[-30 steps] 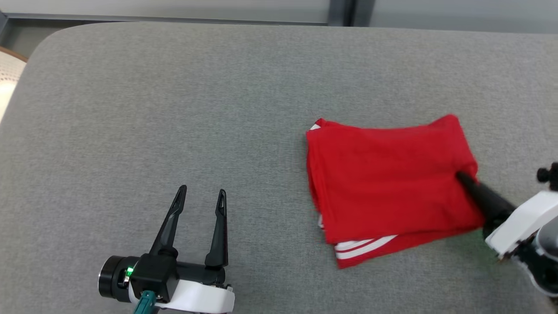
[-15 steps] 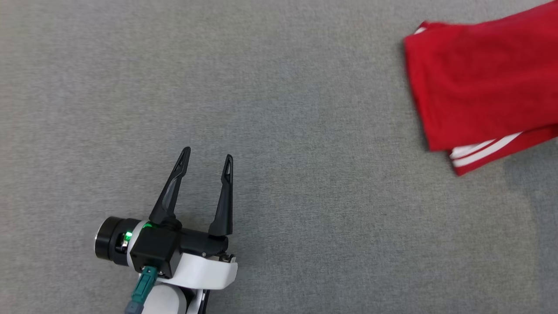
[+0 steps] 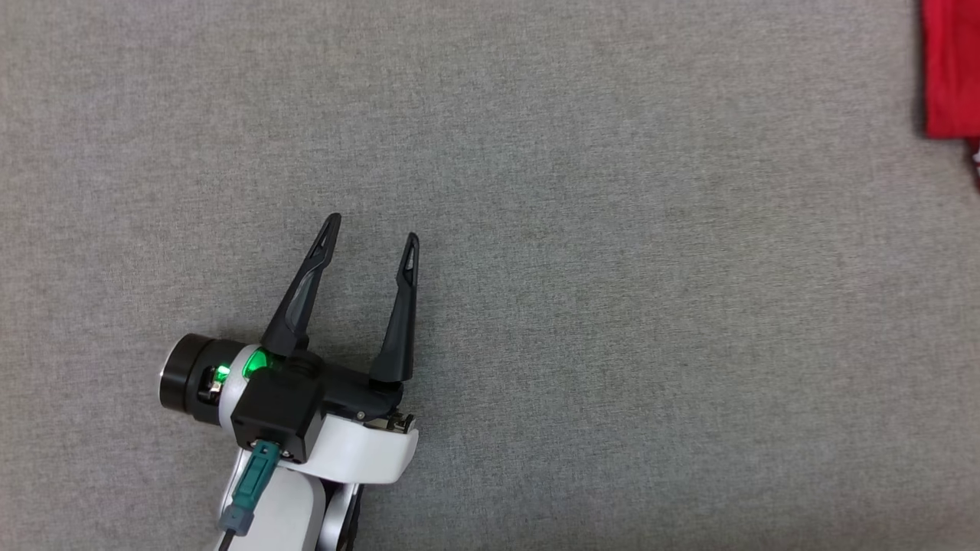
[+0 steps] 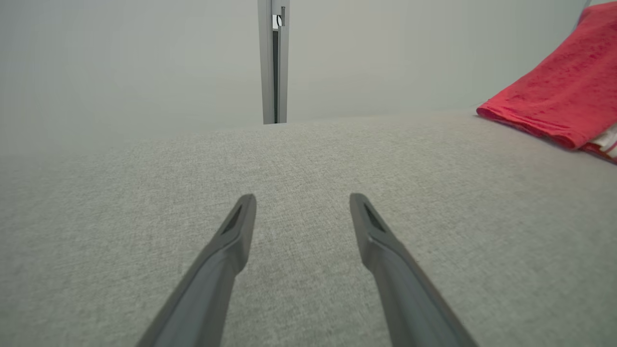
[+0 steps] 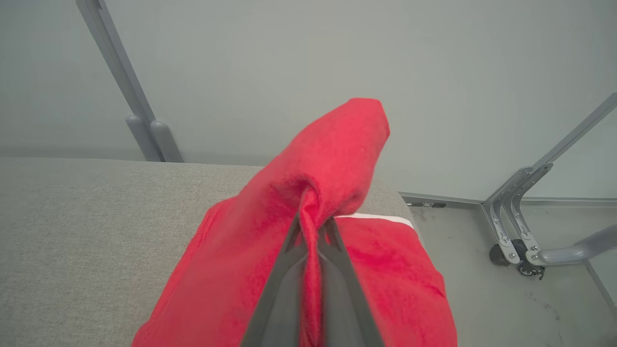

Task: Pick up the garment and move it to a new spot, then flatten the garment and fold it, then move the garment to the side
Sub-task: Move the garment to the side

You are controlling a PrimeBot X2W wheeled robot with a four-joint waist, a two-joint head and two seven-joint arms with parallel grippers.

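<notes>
The folded red garment (image 3: 952, 69) with white stripes shows as a strip at the head view's upper right edge. From the left wrist camera the garment (image 4: 559, 91) lies at the far right on the grey surface. My right gripper (image 5: 311, 219) is shut on a pinched fold of the garment (image 5: 332, 159), lifting part of it near the surface's end. Low and left in the head view, my left gripper (image 3: 372, 229) rests open over bare grey fabric, and between its fingers (image 4: 236, 231) there is nothing.
The grey upholstered surface (image 3: 612, 306) spreads wide around the left gripper. Its end (image 5: 400, 195) lies just beyond the garment, with floor and a wheeled metal frame (image 5: 520, 231) past it. A pale wall with a grey post (image 4: 273, 62) stands behind.
The head camera has swung left and down, so the garment slid toward the upper right edge of its view. The left gripper stays open but has moved and sunk lower.
</notes>
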